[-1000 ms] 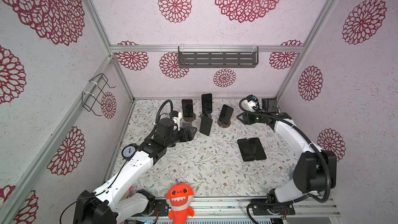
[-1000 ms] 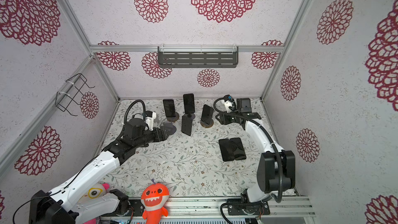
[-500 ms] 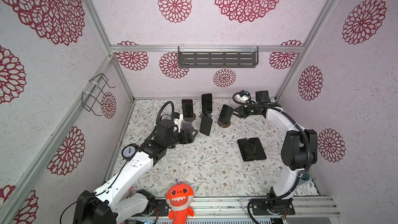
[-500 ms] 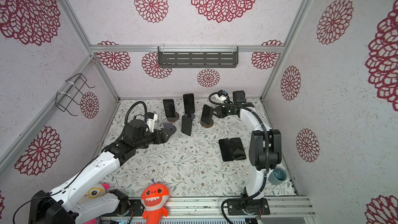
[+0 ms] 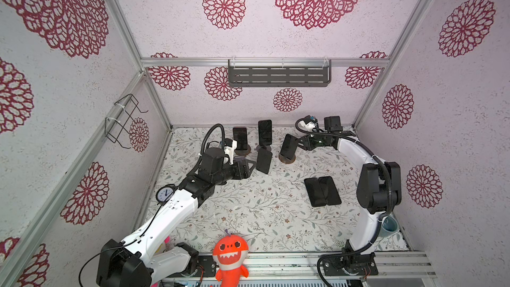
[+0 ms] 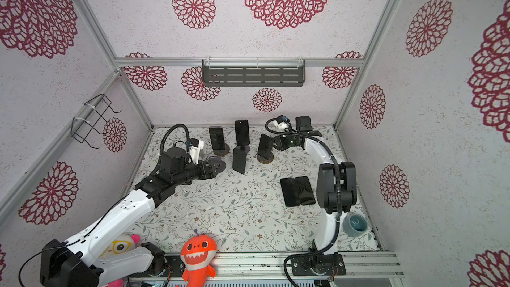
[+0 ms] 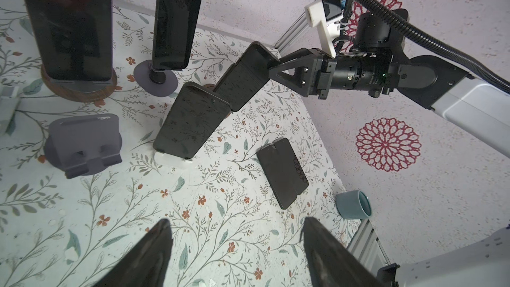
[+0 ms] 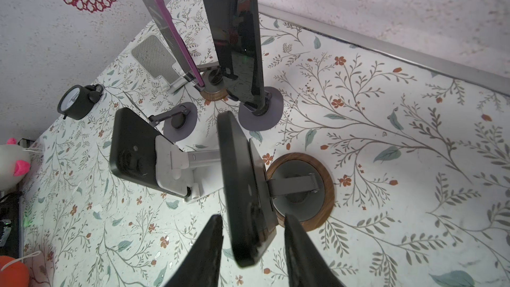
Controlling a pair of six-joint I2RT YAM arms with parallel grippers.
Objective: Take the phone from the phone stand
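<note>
Near edge: orange plush toy (image 5: 230,254) and blue cup (image 6: 355,224), parked clear of the work, no bearing on the job. Next in, right of centre: pair of phones (image 5: 314,192) lying flat side by side on the table (image 5: 248,216); reads as the drop zone, probably the destination here too. Mid-table, left side: left gripper (image 7: 236,220) held high, fingers (image 7: 146,259) spread wide with nothing between them, aimed at the stand cluster; looks parked to leave the other arm room, or staged for the black phone (image 5: 264,160) on the white stand (image 8: 179,161) just ahead. Next to that, purple stand (image 7: 82,139), empty. Then the job itself: phone (image 5: 288,145) leaning back on the phone stand (image 8: 303,205) with the wood-ringed round base, seated, not lifted. Reaching in from the far right corner: right gripper (image 8: 252,218), straddling the phone's top end edge-on, one finger per face, thin gaps visible both sides in the right wrist view, so not clamped yet by the look of it. Sensible to take it at the top end: keeps clear of the mount behind the phone, allows a pull up and away along the lean. Worth watching for the base tipping or dragging along. Farthest back: rear left phone (image 5: 240,138) and rear middle phone (image 5: 265,133), upright on stands, close enough to clip on a wide swing.
</note>
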